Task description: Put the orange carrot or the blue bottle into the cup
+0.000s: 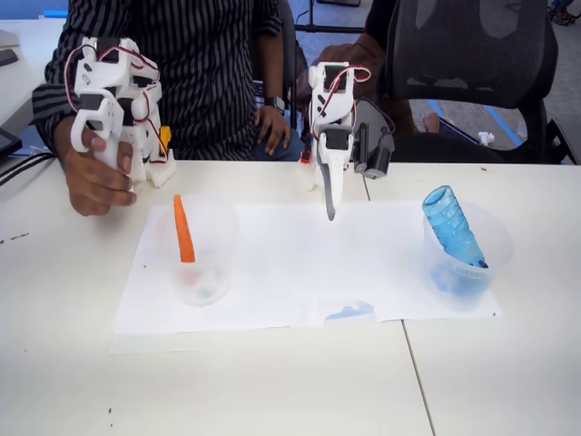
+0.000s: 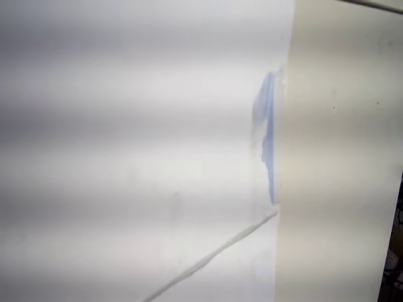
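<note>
White paper [image 1: 272, 272] on table, orange carrot [image 1: 183, 231] in one cup, blue bottle [image 1: 453, 226] in another, pincer [image 1: 330, 211] closed, empty.

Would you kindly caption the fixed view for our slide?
Gripper hangs above paper; orange carrot and blue bottle each stand in a cup.

We can tell hand [image 1: 329, 211] fingers are closed. Wrist view blurred: blue smudge [image 2: 267, 135] at paper edge unreadable. Person's head cut off by fixed view's top edge.
</note>
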Tool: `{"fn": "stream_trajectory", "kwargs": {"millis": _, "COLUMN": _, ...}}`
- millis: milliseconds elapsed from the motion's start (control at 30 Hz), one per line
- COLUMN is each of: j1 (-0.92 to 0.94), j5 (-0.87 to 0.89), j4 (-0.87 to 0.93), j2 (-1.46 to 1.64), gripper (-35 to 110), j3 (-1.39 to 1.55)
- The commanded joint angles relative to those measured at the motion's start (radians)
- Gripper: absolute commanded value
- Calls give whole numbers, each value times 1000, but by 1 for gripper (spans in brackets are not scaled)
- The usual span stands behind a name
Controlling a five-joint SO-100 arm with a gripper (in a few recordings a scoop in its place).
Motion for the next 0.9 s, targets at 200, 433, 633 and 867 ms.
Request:
{"fn": "stream_trajectory", "kwargs": {"millis": 200, "j1": 21, "j5": 14, "j4": -14, "j2": 51, "gripper": 33, "j3": 89}}
{"fn": "stream_trajectory", "kwargs": {"millis": 433, "j1": 20, "j5": 17, "j4": -18, "j2": 51, "gripper": 33, "j3": 137}}
{"fn": "stream_trajectory", "kwargs": {"millis": 633, "j1": 15, "j5": 15, "j4": -18, "j2": 51, "gripper": 33, "j3": 144}}
{"fn": "stream_trajectory", "kwargs": {"millis": 867, "j1": 12, "j5": 14, "j4": -18, "j2": 51, "gripper": 33, "j3": 147}}
